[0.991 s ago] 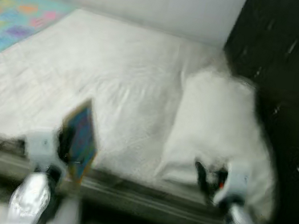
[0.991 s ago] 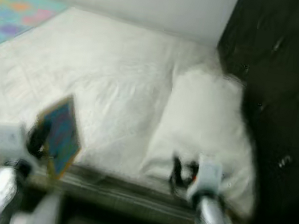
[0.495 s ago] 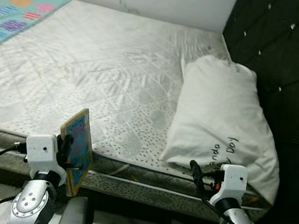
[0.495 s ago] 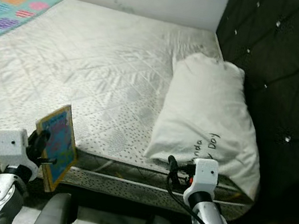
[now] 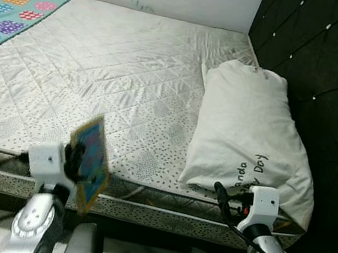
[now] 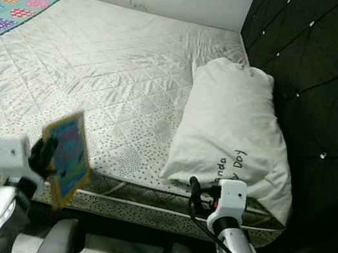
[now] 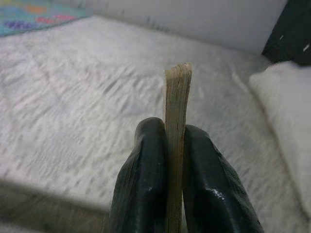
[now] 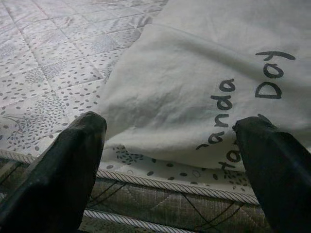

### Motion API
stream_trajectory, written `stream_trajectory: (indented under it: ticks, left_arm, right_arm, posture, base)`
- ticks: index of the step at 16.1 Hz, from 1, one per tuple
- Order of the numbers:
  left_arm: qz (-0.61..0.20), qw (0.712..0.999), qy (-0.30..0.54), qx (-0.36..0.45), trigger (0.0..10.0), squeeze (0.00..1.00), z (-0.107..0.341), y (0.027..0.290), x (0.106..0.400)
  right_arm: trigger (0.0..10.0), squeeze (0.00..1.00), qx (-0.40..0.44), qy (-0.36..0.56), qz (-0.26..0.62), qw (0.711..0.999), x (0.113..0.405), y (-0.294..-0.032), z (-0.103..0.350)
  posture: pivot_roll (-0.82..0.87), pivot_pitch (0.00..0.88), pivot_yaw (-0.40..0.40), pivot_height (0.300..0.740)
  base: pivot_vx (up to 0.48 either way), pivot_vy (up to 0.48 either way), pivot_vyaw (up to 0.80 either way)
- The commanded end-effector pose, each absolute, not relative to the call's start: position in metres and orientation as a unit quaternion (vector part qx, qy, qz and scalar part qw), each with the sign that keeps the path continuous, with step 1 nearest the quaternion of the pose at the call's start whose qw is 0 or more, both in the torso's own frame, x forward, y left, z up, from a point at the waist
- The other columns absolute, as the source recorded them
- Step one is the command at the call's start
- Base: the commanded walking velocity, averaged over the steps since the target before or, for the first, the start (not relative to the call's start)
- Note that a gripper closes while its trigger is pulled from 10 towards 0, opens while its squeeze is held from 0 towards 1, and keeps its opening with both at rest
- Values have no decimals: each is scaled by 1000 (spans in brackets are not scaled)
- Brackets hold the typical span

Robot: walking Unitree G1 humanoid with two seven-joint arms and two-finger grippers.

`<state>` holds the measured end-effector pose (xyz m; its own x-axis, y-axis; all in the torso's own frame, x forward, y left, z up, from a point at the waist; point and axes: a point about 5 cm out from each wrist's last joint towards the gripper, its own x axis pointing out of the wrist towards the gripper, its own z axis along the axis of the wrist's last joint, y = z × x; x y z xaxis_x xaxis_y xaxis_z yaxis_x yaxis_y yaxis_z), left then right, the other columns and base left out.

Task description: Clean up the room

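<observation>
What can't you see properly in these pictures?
- The book in the left hand: its cover picture is too small and slanted in the eye views; the left wrist view shows just its page edge.
- The pillow writing: partly cut off in the right wrist view.
- Under the mattress: hidden by its edge.
</observation>
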<state>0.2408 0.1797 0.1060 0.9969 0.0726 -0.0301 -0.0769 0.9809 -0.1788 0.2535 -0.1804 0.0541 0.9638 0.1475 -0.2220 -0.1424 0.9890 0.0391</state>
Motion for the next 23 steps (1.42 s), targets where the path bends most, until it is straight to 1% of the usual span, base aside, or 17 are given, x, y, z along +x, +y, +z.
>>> stream_trajectory:
  ticks: [1, 5, 12, 18, 23]
  left_arm:
    - [29, 995, -28, -88, 10000, 0, 126, 177, 246]
    - [32, 995, -45, -82, 10000, 0, 137, 178, 249]
    - [35, 995, -34, -82, 10000, 0, 131, 181, 247]
    - [35, 995, -30, -86, 10000, 0, 130, 181, 248]
    - [47, 995, -13, -84, 10000, 0, 120, 181, 248]
  right_arm:
    - [10000, 0, 15, 108, 72, 991, 255, -182, 58]
    - [10000, 0, 17, 110, 72, 991, 256, -182, 57]
    - [10000, 0, 16, 109, 70, 991, 257, -182, 57]
    - [10000, 0, 14, 110, 72, 991, 258, -182, 57]
    - [10000, 0, 15, 113, 72, 991, 259, -182, 56]
  posture:
    - [-79, 0, -38, 601]
    - [-79, 0, -36, 601]
    - [-81, 0, -35, 601]
    - [-80, 0, -36, 601]
    - [-80, 0, -36, 601]
  base:
    - [0, 0, 0]
    - [0, 0, 0]
    - [317, 0, 0]
    - [459, 0, 0]
    - [49, 0, 0]
